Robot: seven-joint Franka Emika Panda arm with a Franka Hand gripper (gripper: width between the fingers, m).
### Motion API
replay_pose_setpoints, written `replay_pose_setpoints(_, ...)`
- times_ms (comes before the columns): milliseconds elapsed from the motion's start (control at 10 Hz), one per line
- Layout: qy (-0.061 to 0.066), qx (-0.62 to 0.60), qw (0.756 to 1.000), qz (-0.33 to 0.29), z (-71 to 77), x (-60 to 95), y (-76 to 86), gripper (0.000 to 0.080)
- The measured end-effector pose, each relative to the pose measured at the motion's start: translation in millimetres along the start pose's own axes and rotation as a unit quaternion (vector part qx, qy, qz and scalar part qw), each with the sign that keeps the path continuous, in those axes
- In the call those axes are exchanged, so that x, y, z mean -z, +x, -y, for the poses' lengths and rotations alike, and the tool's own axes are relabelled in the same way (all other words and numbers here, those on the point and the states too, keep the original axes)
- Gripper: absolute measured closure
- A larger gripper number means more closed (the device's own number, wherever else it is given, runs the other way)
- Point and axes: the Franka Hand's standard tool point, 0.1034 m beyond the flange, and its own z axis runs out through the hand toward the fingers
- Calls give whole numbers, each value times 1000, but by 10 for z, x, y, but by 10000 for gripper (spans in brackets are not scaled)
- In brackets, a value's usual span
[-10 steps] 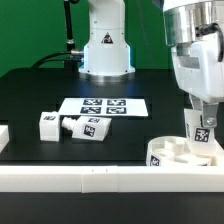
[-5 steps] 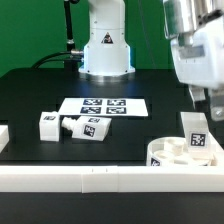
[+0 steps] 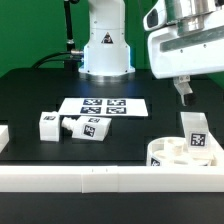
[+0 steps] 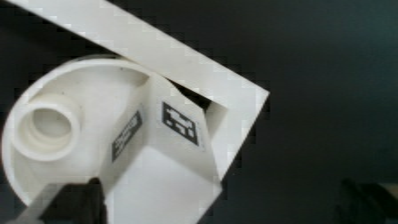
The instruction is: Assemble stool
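1. Gripper (image 3: 184, 90) hangs above the seat (image 3: 162, 157), jaws apart, holding nothing.
2. Seat sits near right; one leg (image 3: 196, 133) stands in its socket, loose legs (image 3: 88, 128) lie left.
3. Risk: the standing leg may be only half-seated, so a bump could topple it.

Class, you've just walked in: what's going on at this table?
The robot arm's fingers hang open and empty above the round seat, touching nothing. One leg stands upright on that seat, by the white rail. Two other legs lie loose on the black table near the marker board, not yet fitted.
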Motion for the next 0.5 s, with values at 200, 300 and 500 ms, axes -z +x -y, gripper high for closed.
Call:
replay_pose_setpoints(200,-21,179,984,9,1,-21,-17,151)
replay_pose_setpoints(300,-27,232,972,16,1,-21,-25,151)
replay_pose_setpoints(500,-31,316,948,18,-47,-23,36,151)
